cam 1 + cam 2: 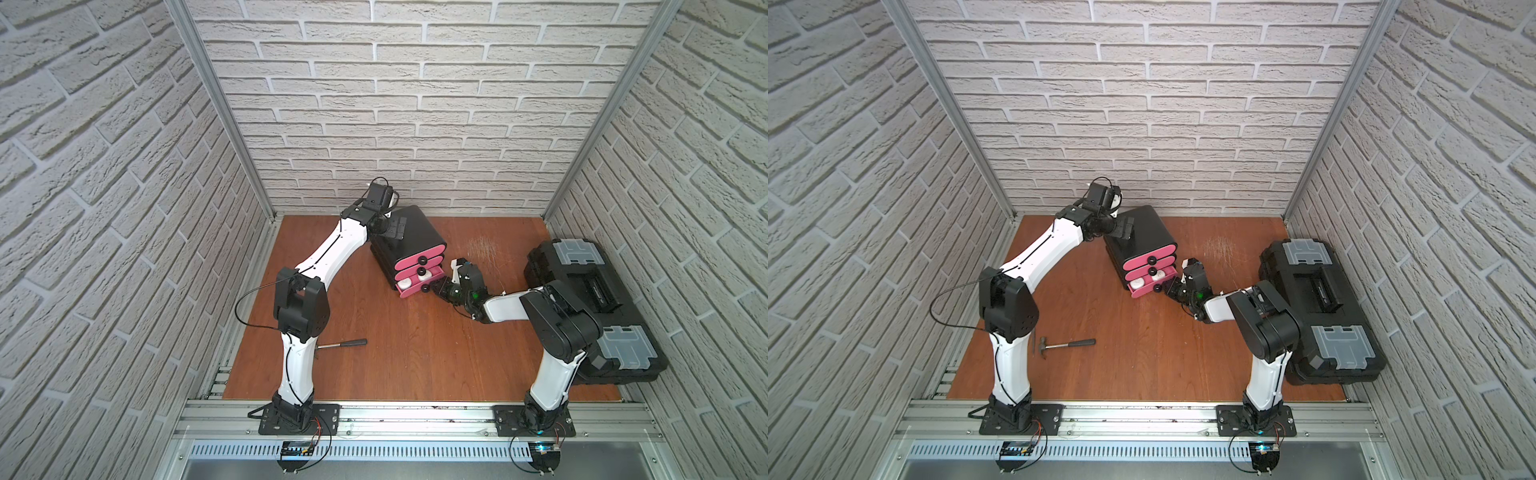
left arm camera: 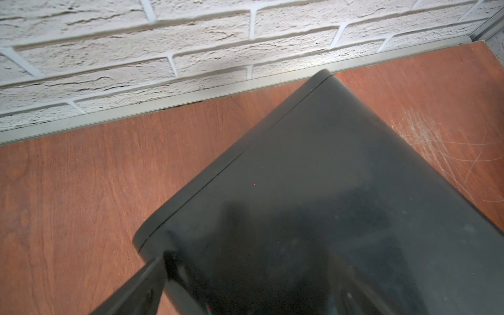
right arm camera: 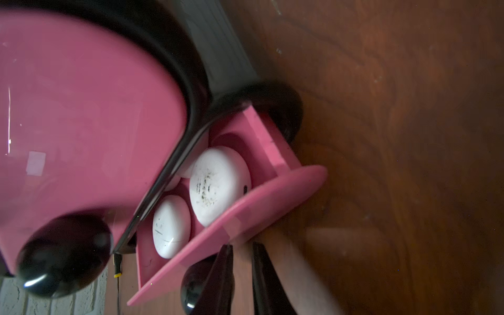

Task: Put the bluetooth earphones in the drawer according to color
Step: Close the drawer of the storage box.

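My right gripper (image 3: 242, 246), clenched empty, presses the pink plastic drawer (image 3: 272, 193) from four o'clock. My left gripper (image 1: 395, 227) rests spread atop its black cabinet (image 1: 419, 232). The white pebble-shaped earphone cases (image 3: 218, 185) leaning inside could catch the frame.

The left arm (image 1: 332, 249) and right arm (image 1: 548, 374) are wearing white shells between black joint housings (image 1: 301, 309). A thin black cable (image 1: 237, 307) is looping outside the left arm's shell. Black base plates (image 1: 299, 417) are carrying small screws. The right gripper (image 3: 242, 246) is showing glossy black tapered fingers (image 3: 221, 275) — a green light (image 1: 475, 296) is glowing on its wrist.
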`<state>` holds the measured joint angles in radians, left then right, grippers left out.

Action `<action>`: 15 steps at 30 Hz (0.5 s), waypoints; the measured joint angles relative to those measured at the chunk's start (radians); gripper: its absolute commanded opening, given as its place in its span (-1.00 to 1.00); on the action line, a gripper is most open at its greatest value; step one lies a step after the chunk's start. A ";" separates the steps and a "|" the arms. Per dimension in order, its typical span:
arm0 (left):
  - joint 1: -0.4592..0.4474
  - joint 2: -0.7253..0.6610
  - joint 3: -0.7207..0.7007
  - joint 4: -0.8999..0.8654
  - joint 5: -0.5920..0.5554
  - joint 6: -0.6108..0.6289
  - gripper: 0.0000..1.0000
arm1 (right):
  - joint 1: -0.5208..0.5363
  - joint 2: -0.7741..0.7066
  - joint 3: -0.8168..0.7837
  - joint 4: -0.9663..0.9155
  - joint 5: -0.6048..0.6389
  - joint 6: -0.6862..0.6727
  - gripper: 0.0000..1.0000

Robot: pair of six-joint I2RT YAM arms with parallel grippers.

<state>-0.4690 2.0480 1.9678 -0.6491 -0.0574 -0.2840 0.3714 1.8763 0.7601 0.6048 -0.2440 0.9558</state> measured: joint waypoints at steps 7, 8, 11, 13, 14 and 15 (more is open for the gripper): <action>0.003 0.000 -0.008 0.013 0.003 -0.001 0.94 | 0.005 0.061 0.034 0.098 0.000 0.063 -0.59; 0.003 0.000 -0.011 0.021 0.004 -0.002 0.94 | 0.008 0.068 0.040 0.114 0.000 0.072 -0.59; 0.003 -0.003 -0.027 0.052 0.007 -0.005 0.94 | 0.016 0.096 0.059 0.161 -0.004 0.097 -0.58; 0.005 -0.005 -0.041 0.080 0.007 -0.006 0.94 | 0.018 0.115 0.060 0.190 -0.003 0.114 -0.58; 0.006 -0.007 -0.046 0.088 0.008 -0.006 0.94 | 0.018 0.121 0.060 0.198 -0.001 0.119 -0.59; 0.007 -0.010 -0.051 0.093 0.011 -0.007 0.94 | 0.018 0.125 0.060 0.202 0.000 0.126 -0.59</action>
<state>-0.4622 2.0384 1.9167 -0.5560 -0.0467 -0.2913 0.3889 2.0014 0.8200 0.8066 -0.2436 1.0821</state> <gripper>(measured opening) 0.970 0.208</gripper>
